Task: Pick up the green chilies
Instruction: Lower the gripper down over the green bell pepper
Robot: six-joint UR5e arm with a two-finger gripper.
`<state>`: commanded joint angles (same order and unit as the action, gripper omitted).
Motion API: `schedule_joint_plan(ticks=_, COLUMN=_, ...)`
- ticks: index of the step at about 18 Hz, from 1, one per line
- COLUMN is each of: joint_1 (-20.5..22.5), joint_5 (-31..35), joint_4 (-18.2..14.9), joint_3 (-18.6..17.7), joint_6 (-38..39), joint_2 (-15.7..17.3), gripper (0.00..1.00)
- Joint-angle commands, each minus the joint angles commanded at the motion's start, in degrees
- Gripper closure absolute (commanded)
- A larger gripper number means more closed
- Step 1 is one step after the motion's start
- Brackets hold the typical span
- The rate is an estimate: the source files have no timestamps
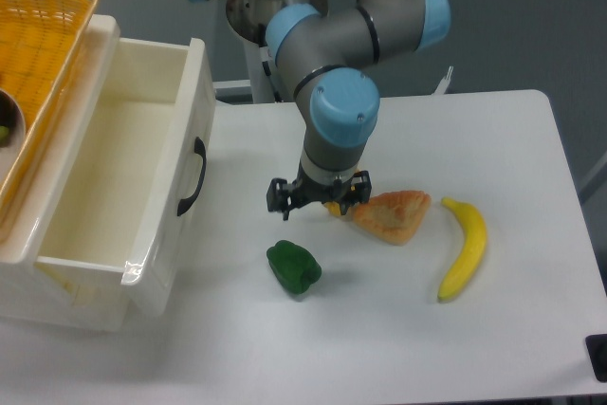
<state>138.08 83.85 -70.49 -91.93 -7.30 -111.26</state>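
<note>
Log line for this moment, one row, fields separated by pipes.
phase: approach | gripper: above table, empty | green chilies: on table, untouched, below-left of gripper | drawer: open

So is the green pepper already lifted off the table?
No, the green chilies lie on the table, with the gripper above and apart from them.

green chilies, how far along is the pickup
Done: the gripper is over the table near the green chilies, above and slightly right of them. In hand: nothing; the green chilies lie on the table, apart from the gripper, and the jaws are open. Left: line up over them, descend, close on them and lift.
</note>
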Motion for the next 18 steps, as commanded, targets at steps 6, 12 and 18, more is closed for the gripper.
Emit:
schedule_joint_plan(ticks=6, joint_1=-1.67, joint_5=0.44, joint_4=0.62, joint_3=2.54, joint_6=2.73, joint_2=-4.57, gripper=0.0)
schedule_joint_plan(ticks=12, joint_1=-1.76, joint_5=0.61, joint_4=0.62, joint_3=3.33, joint_6=8.07, joint_2=-6.85, gripper=0.0)
schedule_joint_plan(ticks=18, joint_1=-2.46, joint_5=0.97, joint_4=1.75, joint_3=3.43, joint_6=9.76, joint_2=-7.65, gripper=0.0)
